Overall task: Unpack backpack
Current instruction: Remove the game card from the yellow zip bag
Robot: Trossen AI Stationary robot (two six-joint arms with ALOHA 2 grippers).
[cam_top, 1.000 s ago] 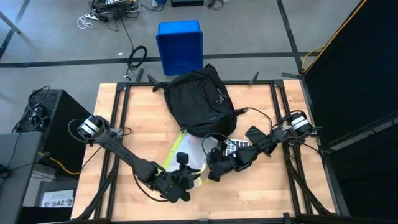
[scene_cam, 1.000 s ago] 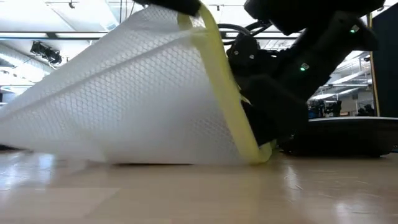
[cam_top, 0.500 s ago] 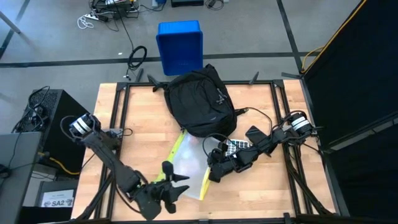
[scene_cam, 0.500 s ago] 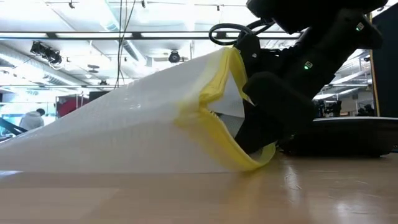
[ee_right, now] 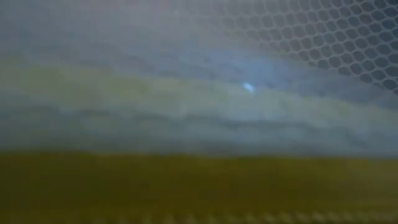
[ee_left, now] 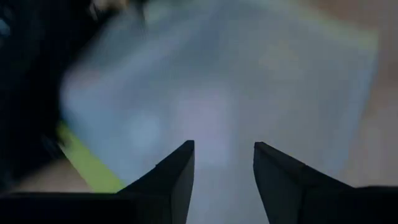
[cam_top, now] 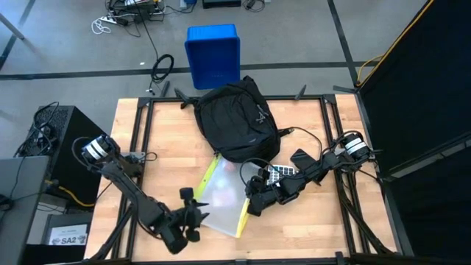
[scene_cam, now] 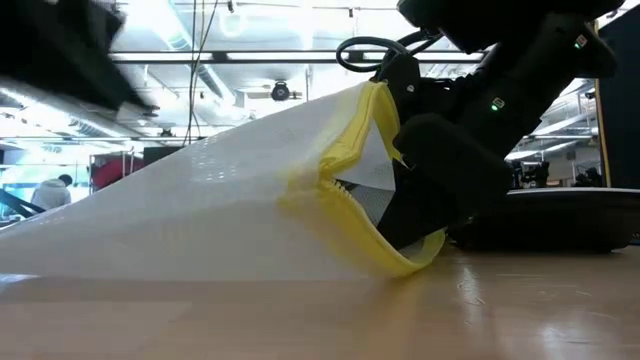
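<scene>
The black backpack (cam_top: 237,121) lies flat on the far middle of the table. A white mesh pouch with yellow trim (cam_top: 221,197) lies in front of it; in the low view the pouch (scene_cam: 200,220) slopes down from its raised right edge to the table. My right gripper (cam_top: 254,202) is part open at that raised yellow edge. My left gripper (cam_top: 191,215) is open just off the pouch's near-left corner and touches nothing; its wrist view shows the open gripper (ee_left: 224,149) with the pouch (ee_left: 236,81) ahead. My right gripper holds the pouch by its yellow-trimmed edge (scene_cam: 385,120) near the table's middle, coming in level from the right. That edge is lifted off the table, while the pouch's left part (scene_cam: 60,255) rests on the wood. The fingers themselves are hidden behind the pouch.
A dark calculator-like object (cam_top: 281,172) lies beside the right arm, near the backpack. A blue plastic bin (cam_top: 213,55) stands on the floor beyond the far edge. Cables trail across the right side of the table (cam_top: 302,136). Bare wood (cam_top: 154,154) shows on the left half.
My left gripper has let go of the pouch's upper yellow edge and drawn back toward the table's near-left corner, fingers now spread. The pouch has sagged from a tall tent into a lower slope and spread out on the table; its right edge stays raised in the right gripper.
</scene>
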